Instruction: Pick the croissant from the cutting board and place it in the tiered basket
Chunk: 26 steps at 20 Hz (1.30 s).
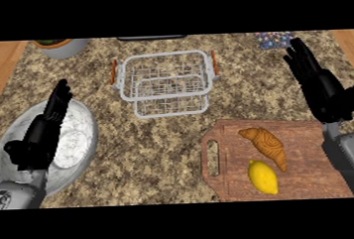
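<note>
While both hands are open with nothing in them, the croissant [263, 145] lies untouched on the cutting board [310, 179], near right of the counter [166, 141]. It's golden-brown, ridged and elongated, angled far-left to near-right with tapered ends. A yellow lemon [263, 177] sits just beside its near end on the same board. Right hand [322, 94]: fingers straight, at the right edge, beyond the board. Left hand [36, 144]: fingers straight, over the grey plate [83, 129] at left. The wire tiered basket [163, 55] is far centre, well apart from the croissant.

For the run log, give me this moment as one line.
stage: pre-grasp | croissant: on board, by lemon | basket: without croissant | left hand: open, over plate | right hand: open, right of basket
</note>
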Motion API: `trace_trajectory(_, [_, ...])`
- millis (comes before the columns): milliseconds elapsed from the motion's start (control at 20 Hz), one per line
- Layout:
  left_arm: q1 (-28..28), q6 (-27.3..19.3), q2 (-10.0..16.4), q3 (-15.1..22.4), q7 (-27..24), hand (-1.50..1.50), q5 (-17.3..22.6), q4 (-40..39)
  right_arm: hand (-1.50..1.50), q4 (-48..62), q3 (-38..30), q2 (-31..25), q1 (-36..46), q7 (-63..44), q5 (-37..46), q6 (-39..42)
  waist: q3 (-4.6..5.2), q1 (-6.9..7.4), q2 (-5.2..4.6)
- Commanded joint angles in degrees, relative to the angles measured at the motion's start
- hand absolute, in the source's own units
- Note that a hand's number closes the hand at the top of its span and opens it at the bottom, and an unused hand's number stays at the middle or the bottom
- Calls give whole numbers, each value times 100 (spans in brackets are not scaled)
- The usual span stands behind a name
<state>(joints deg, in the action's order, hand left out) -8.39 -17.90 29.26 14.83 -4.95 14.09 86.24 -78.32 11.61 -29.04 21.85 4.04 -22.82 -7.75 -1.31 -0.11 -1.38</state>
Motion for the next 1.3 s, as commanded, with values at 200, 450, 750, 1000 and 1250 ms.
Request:
trace_trajectory(200, [1075, -438, -553, 242, 156, 0, -60, -527, 150, -602, -260, -1009, 216, 1294, 535, 970, 132, 50, 154])
trace_trajectory(450, [1157, -654, -1029, 451, 334, 0, -35, -630, -150, 469, -1457, -240, -432, 1246, 159, -778, 114, -66, 111])
trace_trajectory(750, [1261, -507, -1063, 308, 281, 0, -114, -782, -150, -819, -1510, -489, -1733, 2040, 2, 408, 134, -87, 161])
trace_trajectory(1000, [1297, -742, -1219, 384, 411, 0, -182, -592, -150, -1186, -865, -1633, -2153, 903, 808, 812, 151, -151, 182])
trace_trajectory(1250, [1173, -746, -1193, 402, 508, 0, -279, -603, -150, -2229, -269, -2437, -2382, -31, 2015, 600, 164, -177, 184])
